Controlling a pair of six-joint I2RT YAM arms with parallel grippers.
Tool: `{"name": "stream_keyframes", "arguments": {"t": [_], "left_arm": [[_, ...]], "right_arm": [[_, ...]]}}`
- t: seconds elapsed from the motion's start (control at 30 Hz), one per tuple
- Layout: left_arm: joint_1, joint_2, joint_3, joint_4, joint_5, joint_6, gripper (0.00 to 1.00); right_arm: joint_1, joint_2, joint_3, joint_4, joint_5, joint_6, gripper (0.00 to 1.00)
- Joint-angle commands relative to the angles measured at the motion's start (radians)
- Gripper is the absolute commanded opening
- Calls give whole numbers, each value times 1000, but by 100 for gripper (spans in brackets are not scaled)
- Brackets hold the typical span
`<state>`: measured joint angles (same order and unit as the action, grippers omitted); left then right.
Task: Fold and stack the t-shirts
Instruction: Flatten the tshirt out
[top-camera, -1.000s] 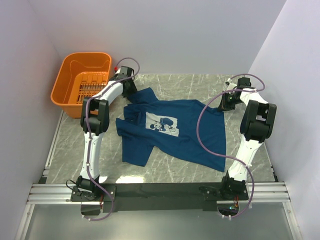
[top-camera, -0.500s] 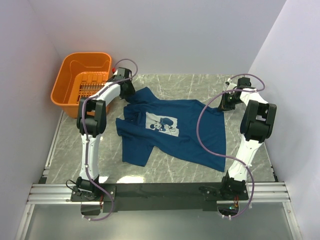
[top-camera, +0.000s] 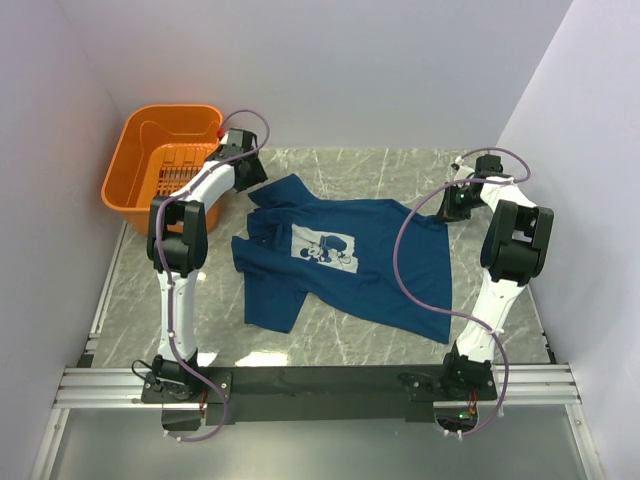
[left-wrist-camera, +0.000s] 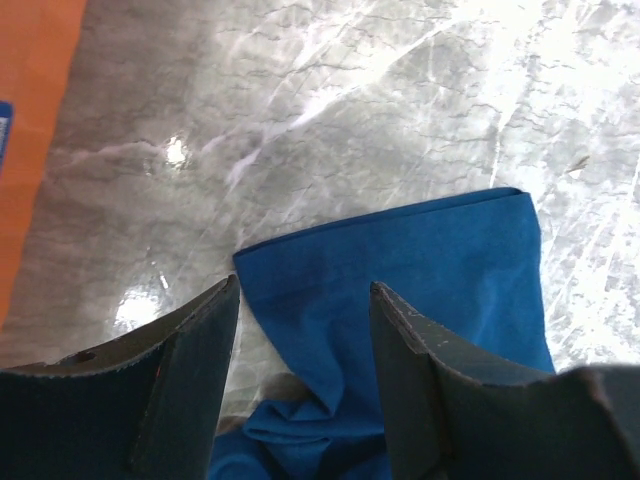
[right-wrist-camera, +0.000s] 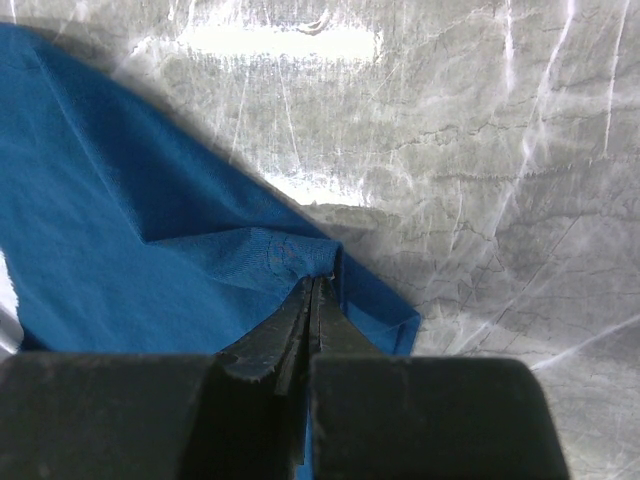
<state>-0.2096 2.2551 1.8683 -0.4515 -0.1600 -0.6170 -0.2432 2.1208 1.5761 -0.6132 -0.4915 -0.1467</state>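
Note:
A dark navy-blue t-shirt lies spread face up on the marble table, its pale chest print showing. My left gripper hovers at the shirt's back-left sleeve, by the basket. In the left wrist view its jaws stand open with the sleeve lying flat below and between them, and nothing is gripped. My right gripper is at the shirt's far right corner. In the right wrist view it is shut, pinching a bunched fold of the t-shirt's edge.
An orange plastic basket stands at the back left, close behind my left wrist, and its wall shows at the left of that wrist view. Pale walls enclose the table on three sides. The arms' base rail runs along the near edge.
My left arm has drawn back and left toward the basket, its jaws a touch wider. The right arm and the shirt have not moved.

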Motion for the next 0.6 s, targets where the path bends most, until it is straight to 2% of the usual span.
{"name": "stream_keyframes", "arguments": {"t": [0.0,0.43,0.57], "left_arm": [[4,4,5,-18,-29,0,60],[6,87,58,-65,-21,-1,55],[6,110,66,-72,-13,3,46]], "right_arm": [[-11,-56,12,18,-15,-2,0],[-13,-53,13,15,-15,-2,0],[-15,-53,13,16,-16,-1,0]]}}
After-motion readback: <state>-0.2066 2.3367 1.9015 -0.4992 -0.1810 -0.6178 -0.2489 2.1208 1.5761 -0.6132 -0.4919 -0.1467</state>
